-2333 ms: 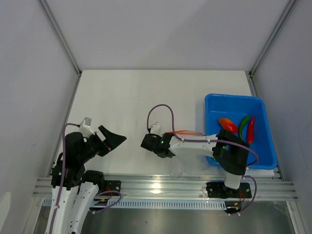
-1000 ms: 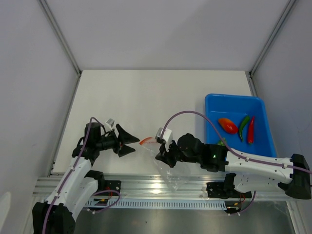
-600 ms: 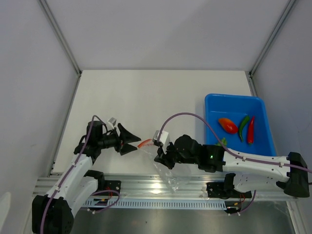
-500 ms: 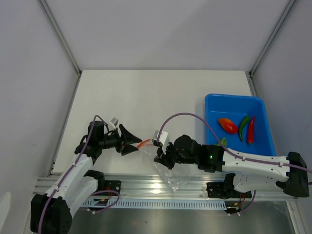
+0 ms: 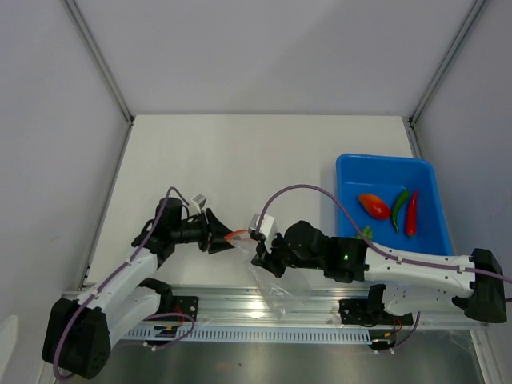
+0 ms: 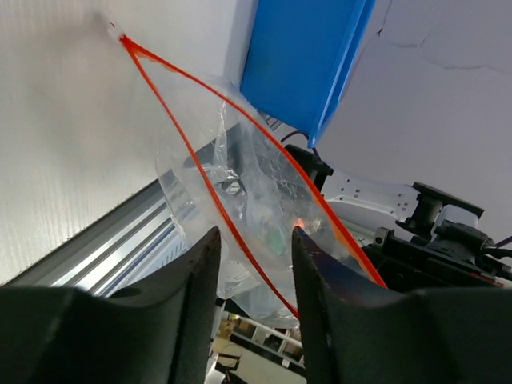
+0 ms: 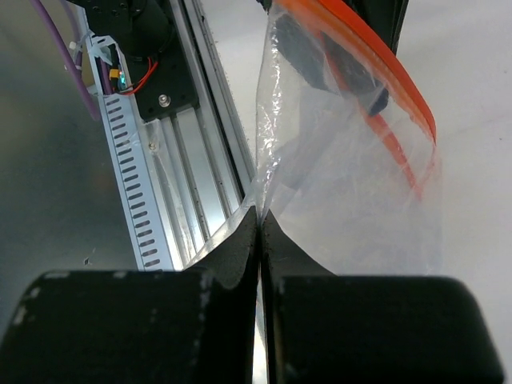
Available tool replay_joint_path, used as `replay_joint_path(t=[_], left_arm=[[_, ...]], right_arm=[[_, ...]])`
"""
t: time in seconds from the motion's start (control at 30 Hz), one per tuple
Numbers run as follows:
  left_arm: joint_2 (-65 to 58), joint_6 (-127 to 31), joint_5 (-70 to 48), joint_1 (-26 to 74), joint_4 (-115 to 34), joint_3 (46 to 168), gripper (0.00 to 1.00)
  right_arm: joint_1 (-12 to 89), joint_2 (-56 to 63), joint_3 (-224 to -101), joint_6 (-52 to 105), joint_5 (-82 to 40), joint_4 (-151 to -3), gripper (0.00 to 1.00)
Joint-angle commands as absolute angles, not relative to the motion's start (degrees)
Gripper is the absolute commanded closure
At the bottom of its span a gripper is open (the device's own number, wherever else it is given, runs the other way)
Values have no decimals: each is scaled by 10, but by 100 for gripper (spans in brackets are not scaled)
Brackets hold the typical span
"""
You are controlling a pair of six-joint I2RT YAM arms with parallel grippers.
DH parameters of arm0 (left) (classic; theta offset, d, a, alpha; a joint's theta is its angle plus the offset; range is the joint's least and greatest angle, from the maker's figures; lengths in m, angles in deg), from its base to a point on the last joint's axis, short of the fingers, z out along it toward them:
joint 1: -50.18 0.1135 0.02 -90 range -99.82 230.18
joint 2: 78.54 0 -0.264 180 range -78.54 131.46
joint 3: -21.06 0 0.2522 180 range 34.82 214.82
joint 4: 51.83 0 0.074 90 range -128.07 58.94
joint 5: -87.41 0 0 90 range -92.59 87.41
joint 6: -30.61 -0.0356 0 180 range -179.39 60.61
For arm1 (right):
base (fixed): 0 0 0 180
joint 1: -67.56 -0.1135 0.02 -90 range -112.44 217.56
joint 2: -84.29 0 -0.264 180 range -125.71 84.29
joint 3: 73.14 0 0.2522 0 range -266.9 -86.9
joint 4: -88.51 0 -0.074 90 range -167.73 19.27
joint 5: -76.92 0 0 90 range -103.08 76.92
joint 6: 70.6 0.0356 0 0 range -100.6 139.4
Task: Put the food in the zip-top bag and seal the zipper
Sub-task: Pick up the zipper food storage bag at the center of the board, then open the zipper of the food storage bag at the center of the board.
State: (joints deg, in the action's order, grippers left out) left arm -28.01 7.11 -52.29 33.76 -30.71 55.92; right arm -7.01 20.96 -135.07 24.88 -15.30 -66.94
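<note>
The right pincer (image 7: pixel 260 216) is pinched together on the clear zip-top bag (image 7: pixel 352 184), holding it at the near edge of the desk (image 5: pixel 240 152). The left pincer (image 6: pixel 254 236) stands apart, astride the orange zipper (image 7: pixel 376 60). The plump orange-red piece (image 5: pixel 374 205), green pepper (image 5: pixel 400 206) and red pepper (image 5: pixel 412 212) lie in the blue tray (image 5: pixel 384 160).

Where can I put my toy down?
The far half of the white table, left of the blue tray, is bare. It's crowded at the front middle, where the left gripper and right gripper meet the zip-top bag.
</note>
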Motion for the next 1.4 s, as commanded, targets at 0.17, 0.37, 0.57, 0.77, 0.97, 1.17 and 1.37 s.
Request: replay_joint_path(t=[0.17,0.37,0.57,0.77,0.97,1.17,1.37], left_arm=[[-251,88,-523,307,-377,571,76],[-261,56,-504,306,-385,599,100],[-304,-60,-422,298,-231,690,99],[-370,-160,-281,260,-140,768,99],[-390,-219,-166,195,-80,830,99],[-388,-262,-86,127,-63,860,99],[-371,-290,-5,93,-24,904,100]], right_arm=[[-79,207,-1374,254,-133,-688,100],[-85,207,-1368,292,-98,-679,100],[-85,214,-1377,361,-48,-646,59],[-85,216,-1444,458,61,-560,31],[-80,170,-1547,530,133,-494,25],[-26,123,-1620,568,85,-487,22],[12,119,-1635,583,-9,-512,24]])
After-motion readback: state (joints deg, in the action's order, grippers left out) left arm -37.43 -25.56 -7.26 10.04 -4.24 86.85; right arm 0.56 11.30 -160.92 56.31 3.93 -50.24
